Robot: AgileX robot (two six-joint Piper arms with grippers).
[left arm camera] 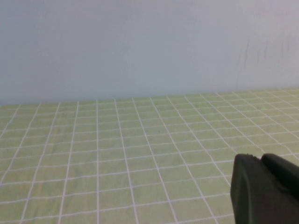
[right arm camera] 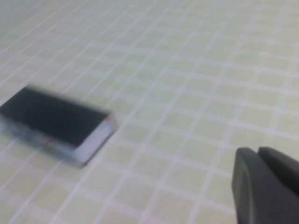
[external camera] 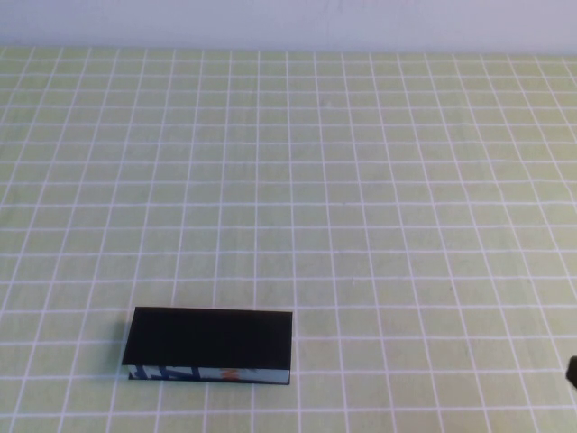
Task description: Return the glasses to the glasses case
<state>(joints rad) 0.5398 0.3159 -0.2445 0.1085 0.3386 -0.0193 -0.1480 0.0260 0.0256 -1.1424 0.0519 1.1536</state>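
The glasses case [external camera: 209, 345] lies closed on the table at the front left, its black lid on top and its light blue, dark and orange front edge facing me. It also shows in the right wrist view [right arm camera: 51, 119], far from the right gripper [right arm camera: 258, 151], which is shut and empty. Only a dark tip of the right gripper [external camera: 572, 370] shows at the right edge of the high view. The left gripper [left arm camera: 261, 158] is shut and empty, out of the high view, over bare cloth facing the back wall. The glasses are not in view.
A yellow-green tablecloth with a white grid [external camera: 361, 198] covers the table. A pale wall [left arm camera: 149, 46] stands behind its far edge.
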